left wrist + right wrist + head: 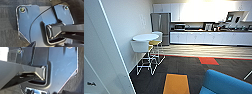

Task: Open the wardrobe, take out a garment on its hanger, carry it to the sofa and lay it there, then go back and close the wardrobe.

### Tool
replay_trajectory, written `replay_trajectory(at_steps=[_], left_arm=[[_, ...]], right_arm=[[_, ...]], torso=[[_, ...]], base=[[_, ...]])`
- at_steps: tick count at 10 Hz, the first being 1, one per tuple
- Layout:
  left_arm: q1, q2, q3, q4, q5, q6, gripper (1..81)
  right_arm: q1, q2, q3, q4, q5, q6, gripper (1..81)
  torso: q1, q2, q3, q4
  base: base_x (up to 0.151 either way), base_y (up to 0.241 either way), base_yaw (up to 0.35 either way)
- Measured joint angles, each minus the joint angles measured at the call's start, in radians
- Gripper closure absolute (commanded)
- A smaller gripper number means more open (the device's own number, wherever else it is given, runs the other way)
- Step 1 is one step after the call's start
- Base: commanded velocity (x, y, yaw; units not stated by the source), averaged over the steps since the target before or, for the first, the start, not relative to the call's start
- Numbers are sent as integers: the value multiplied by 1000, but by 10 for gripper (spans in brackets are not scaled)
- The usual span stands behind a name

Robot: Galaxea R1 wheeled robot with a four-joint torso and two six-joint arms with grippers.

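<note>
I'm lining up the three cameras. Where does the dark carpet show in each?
Head view: dark carpet covers the floor between the stools and the blue sofa.
Left wrist view: it lies beyond the robot's plate.
Right wrist view: again beyond the plate's edge.
Shared landmark: the carpet itself.

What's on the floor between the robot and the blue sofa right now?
Nothing visible blocks it. The sofa sits at the lower right of the head view, with dark carpet in front. An orange floor patch lies flat beside it. The stools and round table stand off to the left by the wall.
</note>
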Motion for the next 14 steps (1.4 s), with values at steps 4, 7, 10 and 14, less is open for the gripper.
replay_trajectory(at_steps=[4,7,10,14], left_arm=[[0,7,-1,11,0,0,10],[-2,8,-1,14,0,0,10],[-3,9,-1,16,0,0,10],[-2,13,-3,17,1,0,10]], right_arm=[[5,0,-12,0,1,1,10],[4,-2,-12,0,2,4,10],[1,0,-12,0,0,4,10],[1,-1,-12,1,3,4,10]], torso=[[0,0,0,0],[0,0,0,0],[0,0,0,0],[1,0,0,0]], base=[[0,0,260],[0,0,260],[0,0,260],[0,0,257]])
